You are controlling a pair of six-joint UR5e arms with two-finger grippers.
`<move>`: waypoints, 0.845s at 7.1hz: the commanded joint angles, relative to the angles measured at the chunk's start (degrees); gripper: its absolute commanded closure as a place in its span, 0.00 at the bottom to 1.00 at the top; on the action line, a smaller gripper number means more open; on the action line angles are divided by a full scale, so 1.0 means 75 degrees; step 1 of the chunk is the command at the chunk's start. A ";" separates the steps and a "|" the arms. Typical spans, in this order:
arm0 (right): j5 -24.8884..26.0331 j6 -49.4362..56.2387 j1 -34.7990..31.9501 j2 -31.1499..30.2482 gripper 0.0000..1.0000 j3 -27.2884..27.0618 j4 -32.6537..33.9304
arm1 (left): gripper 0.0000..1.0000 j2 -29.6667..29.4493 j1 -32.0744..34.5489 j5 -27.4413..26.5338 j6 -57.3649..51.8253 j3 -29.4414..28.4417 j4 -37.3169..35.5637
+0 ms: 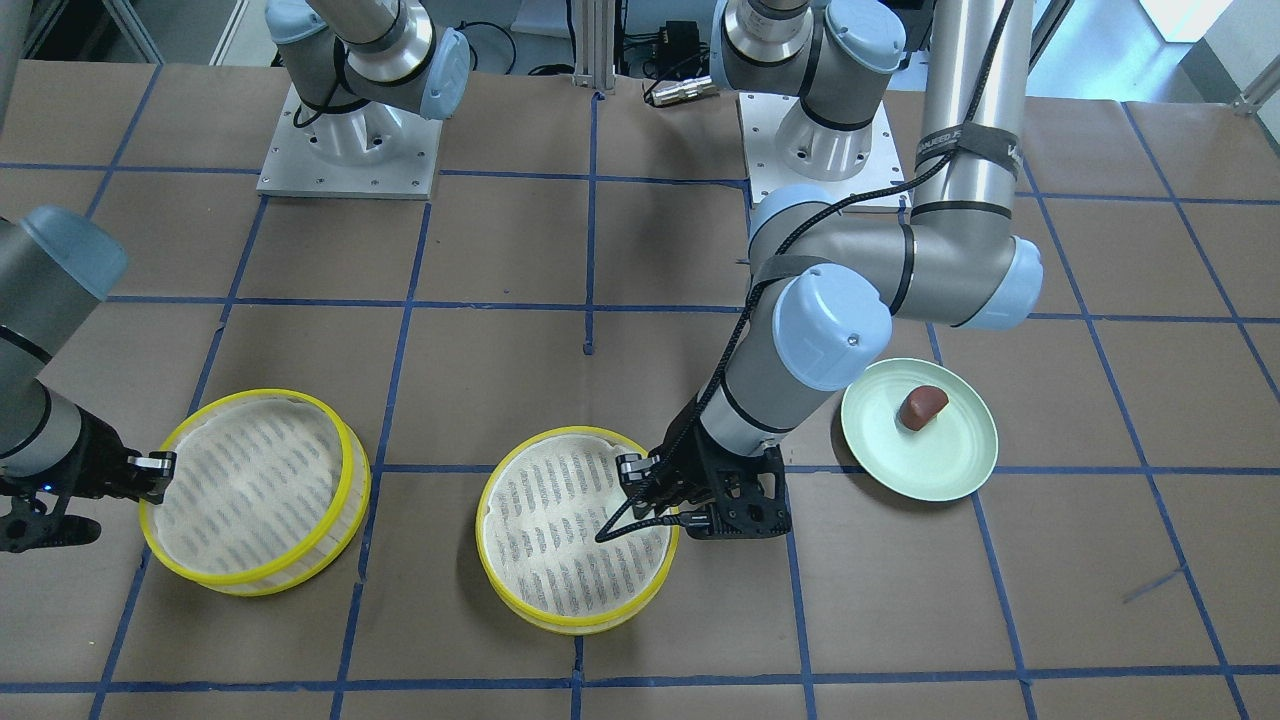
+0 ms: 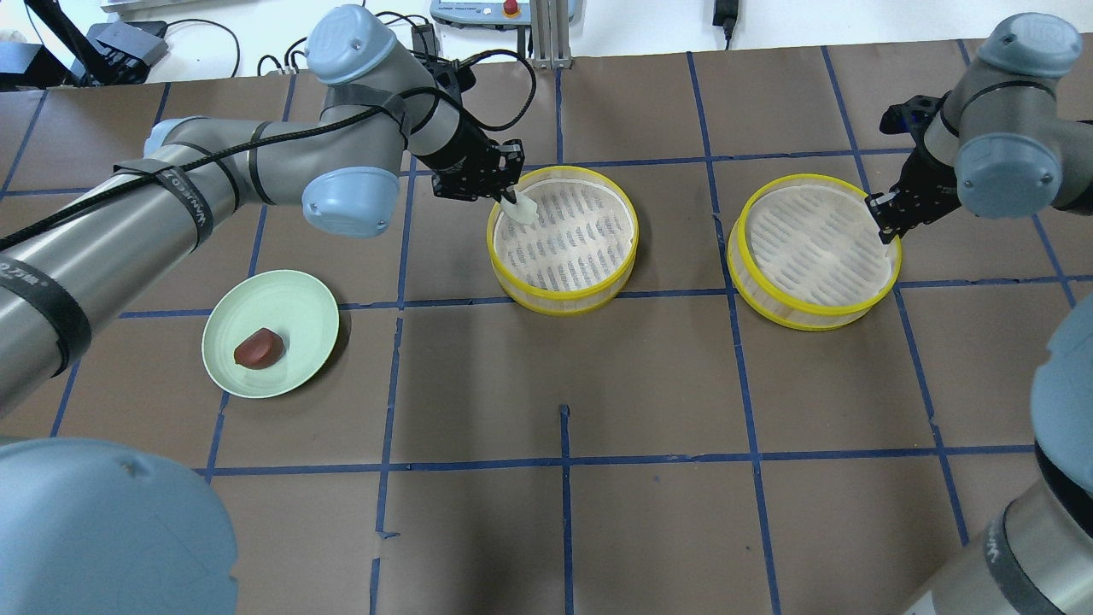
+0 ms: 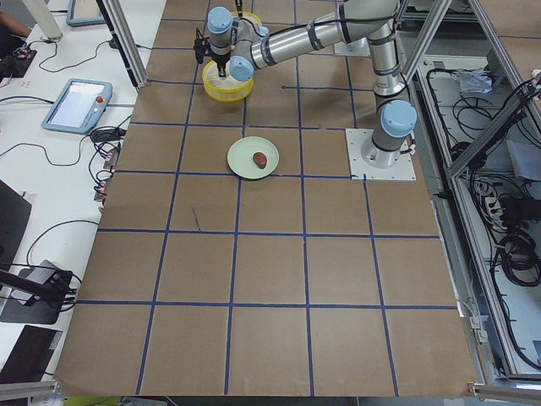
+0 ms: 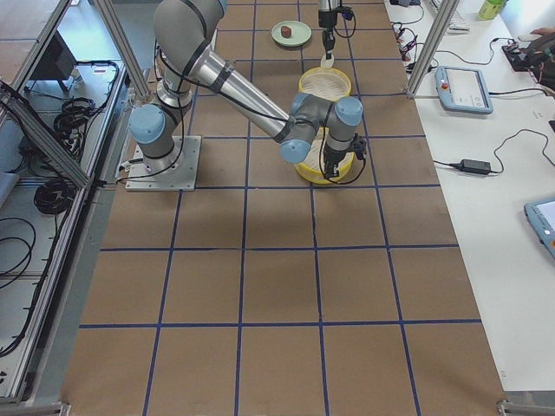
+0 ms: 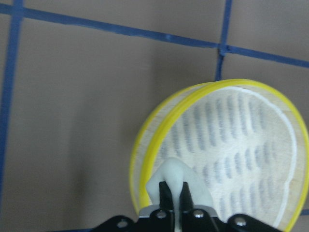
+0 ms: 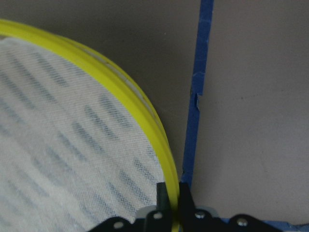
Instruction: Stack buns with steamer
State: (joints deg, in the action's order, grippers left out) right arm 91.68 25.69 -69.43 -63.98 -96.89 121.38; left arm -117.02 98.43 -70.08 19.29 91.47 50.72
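My left gripper [image 2: 510, 198] is shut on the white bun [image 2: 521, 210] and holds it above the plate-side rim of the middle yellow-rimmed steamer [image 2: 589, 295]. The left wrist view shows the white bun [image 5: 175, 178] pinched between the fingers [image 5: 165, 193] over that steamer's cloth liner [image 5: 236, 159]. The reddish-brown bun [image 2: 259, 348] lies on the pale green plate [image 2: 295, 290]. My right gripper [image 2: 885, 220] is closing on the rim of the second steamer [image 2: 794, 316]; the right wrist view shows the yellow rim [image 6: 145, 116] between the fingers.
The two steamers stand side by side about a hand's width apart. The plate [image 1: 945, 475] with the brown bun [image 1: 922, 406] sits to the left arm's side of the middle steamer [image 1: 560, 615]. Brown paper with a blue tape grid covers the table.
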 commanded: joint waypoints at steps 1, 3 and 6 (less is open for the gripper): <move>0.0104 -0.0144 0.0000 -0.0117 0.95 0.0330 -0.0059 | 0.00 0.0144 0.0072 -0.0007 0.0124 0.0026 -0.0036; 0.0187 -0.0830 -0.0058 -0.0456 0.94 0.0798 -0.0525 | 0.00 0.0506 -0.0441 -0.1221 -0.1169 0.0295 0.0663; 0.0070 -0.3928 -0.1517 -0.0528 0.94 0.1502 -0.1289 | 0.00 0.0708 -0.2257 -0.1892 -0.4050 0.0635 0.2782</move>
State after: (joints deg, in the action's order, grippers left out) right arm 92.38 6.71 -75.40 -67.86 -87.80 113.28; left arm -111.91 86.31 -82.52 -2.61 95.31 65.68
